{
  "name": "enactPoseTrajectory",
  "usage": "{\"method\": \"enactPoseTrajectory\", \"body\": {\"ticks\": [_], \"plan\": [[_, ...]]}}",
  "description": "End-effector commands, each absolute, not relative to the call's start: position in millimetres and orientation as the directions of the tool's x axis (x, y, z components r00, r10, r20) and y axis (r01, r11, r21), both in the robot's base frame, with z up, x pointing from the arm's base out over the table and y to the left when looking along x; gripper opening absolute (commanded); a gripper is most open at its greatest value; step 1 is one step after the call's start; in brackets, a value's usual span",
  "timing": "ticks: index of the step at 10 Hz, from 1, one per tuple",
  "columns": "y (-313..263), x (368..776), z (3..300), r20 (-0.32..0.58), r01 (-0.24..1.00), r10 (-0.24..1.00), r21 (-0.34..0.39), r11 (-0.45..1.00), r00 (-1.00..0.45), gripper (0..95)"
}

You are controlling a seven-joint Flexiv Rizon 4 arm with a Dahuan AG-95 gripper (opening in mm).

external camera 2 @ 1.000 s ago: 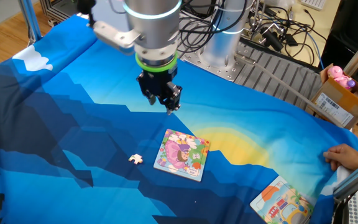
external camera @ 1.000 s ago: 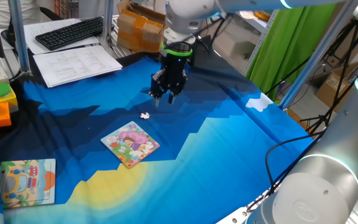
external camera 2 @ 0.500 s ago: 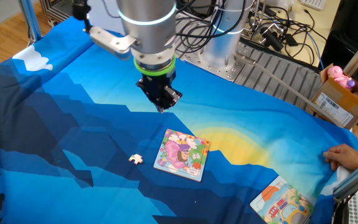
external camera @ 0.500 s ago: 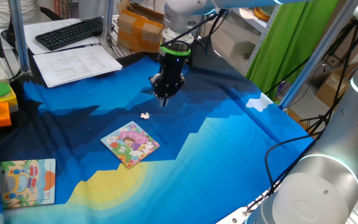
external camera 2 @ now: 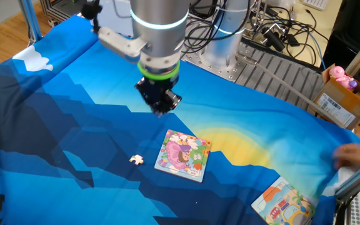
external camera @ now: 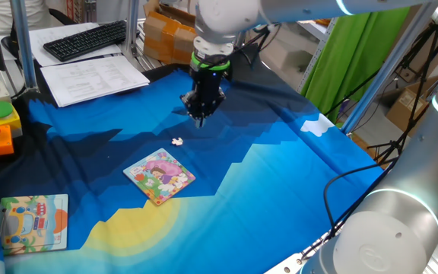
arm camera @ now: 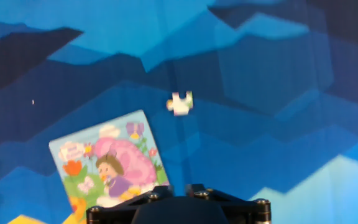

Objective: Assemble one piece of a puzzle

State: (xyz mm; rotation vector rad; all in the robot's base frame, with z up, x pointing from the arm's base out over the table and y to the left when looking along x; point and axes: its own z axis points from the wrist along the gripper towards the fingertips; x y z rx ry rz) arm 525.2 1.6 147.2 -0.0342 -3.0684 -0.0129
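Well, the gripper point(external camera: 200, 118) hangs above the cloth point(external camera: 295, 175) with its fingers drawn together, empty (no contact), while the piece point(external camera: 177, 141) lies loose just beside the puzzle point(external camera: 159, 176).

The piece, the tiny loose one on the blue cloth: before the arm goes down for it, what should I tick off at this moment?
1. The piece lies free on the cloth, apart from the puzzle: ok.
2. Piece visible in the hand view: ok.
3. Gripper empty: ok, nothing seen between the fingers.
4. Gripper above the piece: not ok, it hangs off to one side.
5. Jaws open wide enough: not ok, they are closed.
6. Empty slot in the puzzle located: cannot tell.
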Motion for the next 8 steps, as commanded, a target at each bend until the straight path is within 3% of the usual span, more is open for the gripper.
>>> {"method": "enactPoseTrajectory", "body": {"ticks": [1,8], "plan": [[1,535,132,0.063,0.028,0.028,0.014,0.999,-0.998,38.0],[-12,574,88,0.061,-0.014,-0.017,0.040,0.999,-0.998,38.0]]}}
